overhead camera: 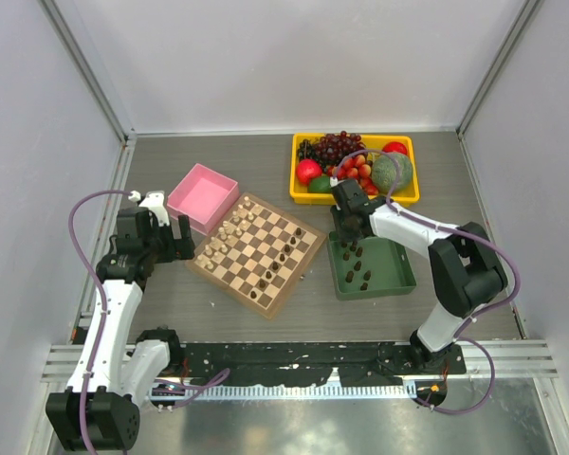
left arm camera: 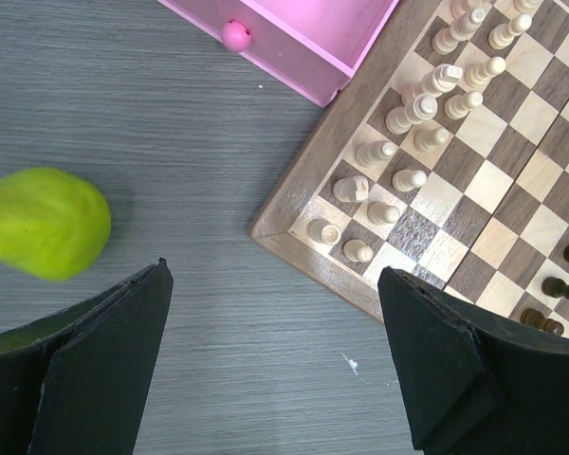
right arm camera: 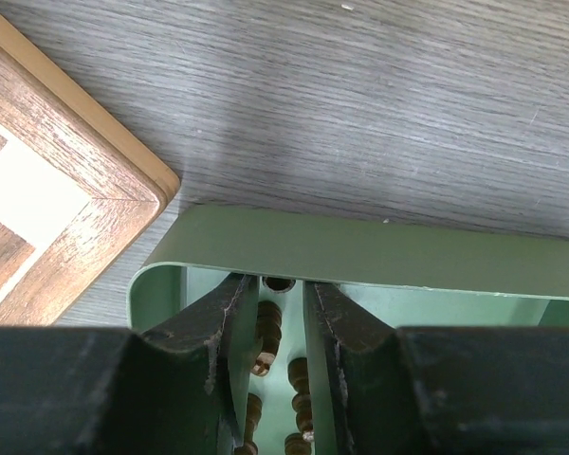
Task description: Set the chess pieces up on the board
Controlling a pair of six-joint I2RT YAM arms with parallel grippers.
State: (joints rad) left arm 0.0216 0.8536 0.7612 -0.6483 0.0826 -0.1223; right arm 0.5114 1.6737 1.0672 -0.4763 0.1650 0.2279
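Observation:
The board [overhead camera: 256, 251] lies at mid-table, with cream pieces [overhead camera: 229, 230] along its left side and several dark chess pieces [overhead camera: 283, 256] towards its right. More dark chess pieces [overhead camera: 356, 265] lie in the green tray [overhead camera: 398, 284]. My right gripper [overhead camera: 349, 242] reaches down into that tray's far left corner. In the right wrist view its jaws [right arm camera: 278, 284] stand narrowly apart, still closing with nothing held at their tips, and dark pieces [right arm camera: 299, 384] lie below. My left gripper [left arm camera: 273, 275] hangs open over bare table beside the board's left corner [left arm camera: 294, 237].
A pink box [overhead camera: 202, 194] sits just beyond the board's left corner. A yellow tray [overhead camera: 294, 171] of fruit stands at the back right, behind the green tray. A green pear [left arm camera: 43, 223] lies on the table left of my left gripper.

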